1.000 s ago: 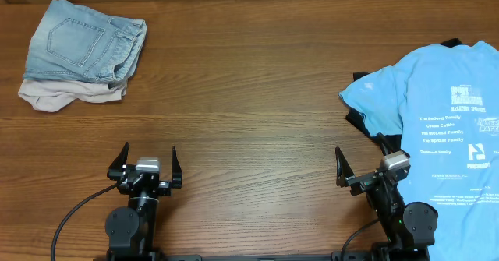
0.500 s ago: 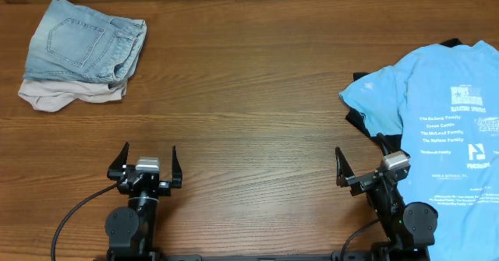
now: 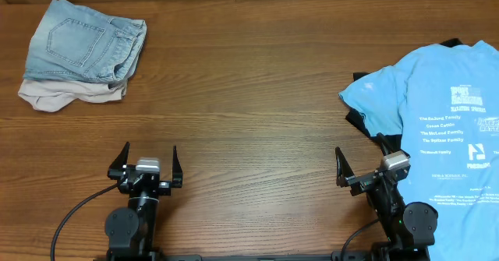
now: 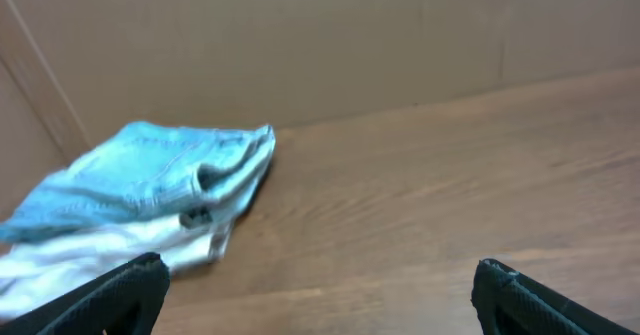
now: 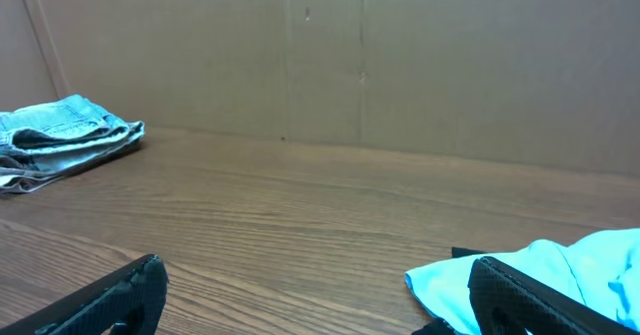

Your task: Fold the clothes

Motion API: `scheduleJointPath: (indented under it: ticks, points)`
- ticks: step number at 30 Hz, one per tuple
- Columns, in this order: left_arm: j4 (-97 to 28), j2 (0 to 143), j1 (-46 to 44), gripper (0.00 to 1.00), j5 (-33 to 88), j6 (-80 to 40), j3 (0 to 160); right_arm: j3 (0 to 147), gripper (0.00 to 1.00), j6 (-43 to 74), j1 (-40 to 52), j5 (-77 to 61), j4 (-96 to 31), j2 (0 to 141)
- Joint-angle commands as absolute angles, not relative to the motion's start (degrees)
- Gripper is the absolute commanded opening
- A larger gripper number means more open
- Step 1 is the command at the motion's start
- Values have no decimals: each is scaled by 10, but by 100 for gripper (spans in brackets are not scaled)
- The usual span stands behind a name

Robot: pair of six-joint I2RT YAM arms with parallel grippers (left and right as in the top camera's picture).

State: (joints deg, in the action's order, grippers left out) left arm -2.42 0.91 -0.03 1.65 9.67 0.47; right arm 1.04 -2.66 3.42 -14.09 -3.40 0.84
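I get a bright, even overhead feed — soft shadows on the bench (image 3: 257, 97), no glare, lettering on the blue T-shirt (image 3: 390, 97) legible. Left wrist view is blurred, folded jeans (image 4: 150, 175) smeared; right wrist view sharper, grain crisp.

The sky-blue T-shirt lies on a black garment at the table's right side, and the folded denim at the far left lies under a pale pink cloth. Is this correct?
Not quite: the folded denim lies on top of the pale pink cloth, not under it, as the overhead view shows. The rest holds.
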Motion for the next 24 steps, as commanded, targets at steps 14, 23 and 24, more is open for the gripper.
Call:
scheduleJointPath:
  ticks: [14,23,24]
  points:
    - [17,79,-4,100,36,25,184,169,100,135,36,-181,-10,42]
    - [-254,366,-4,100,80,25,510,425,100,138,36,-183,-259,317]
    - [-284,404,-4,100,112,25,548,456,100,138,36,-185,-290,355]
